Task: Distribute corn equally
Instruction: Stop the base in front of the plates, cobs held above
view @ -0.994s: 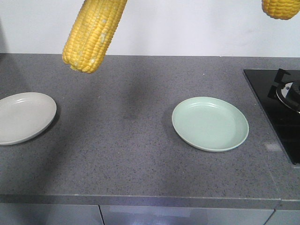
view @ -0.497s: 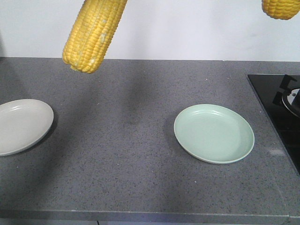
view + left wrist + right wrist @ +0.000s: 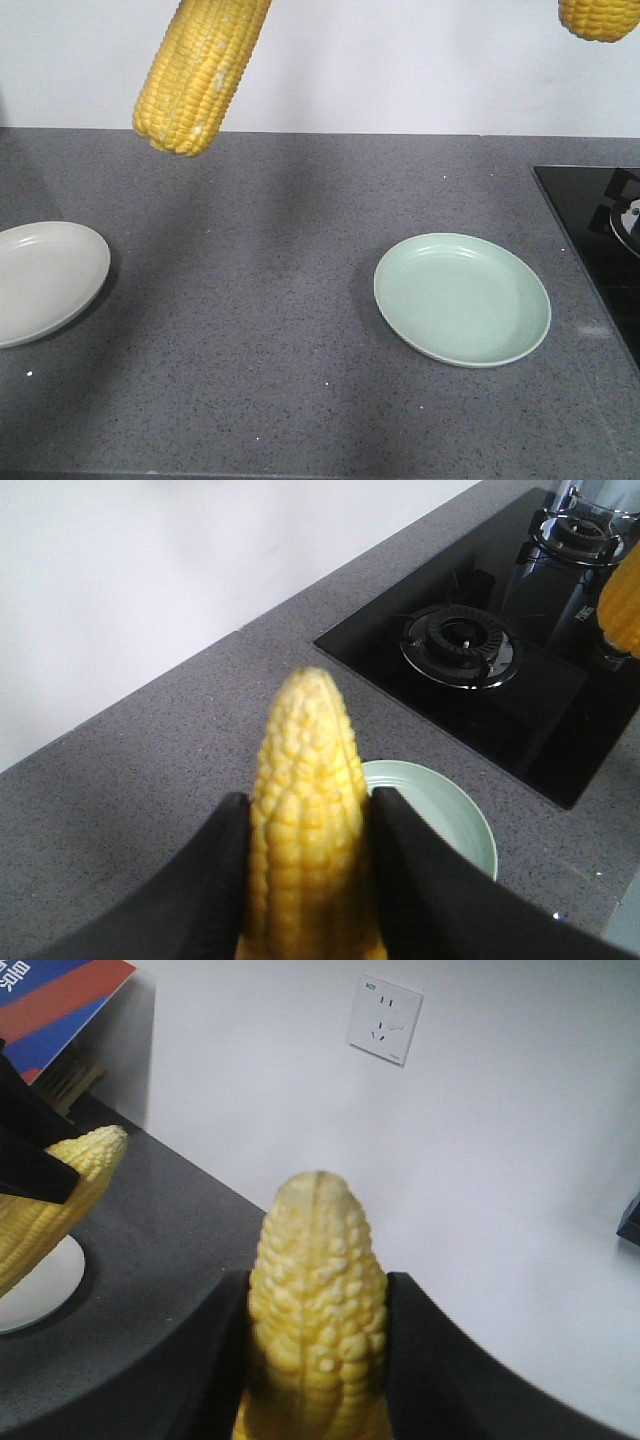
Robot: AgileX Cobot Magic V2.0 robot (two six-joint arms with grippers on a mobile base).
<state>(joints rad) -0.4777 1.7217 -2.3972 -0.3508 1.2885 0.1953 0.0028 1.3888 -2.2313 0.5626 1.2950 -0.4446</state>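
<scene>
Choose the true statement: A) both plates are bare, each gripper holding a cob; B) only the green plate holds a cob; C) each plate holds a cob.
A: green plate and white plate lie bare; left gripper clamps the left cob, right gripper the right cob.

Grey speckled stone countertop (image 3: 260,340), running against a white wall. Pale green plate (image 3: 462,299) right of centre, flat on the stone. Beige plate (image 3: 40,280) at the left edge, partly out of frame, well apart from the green one. Black glass cooktop (image 3: 590,230) set in at far right, gas burner (image 3: 458,645) on it.
</scene>
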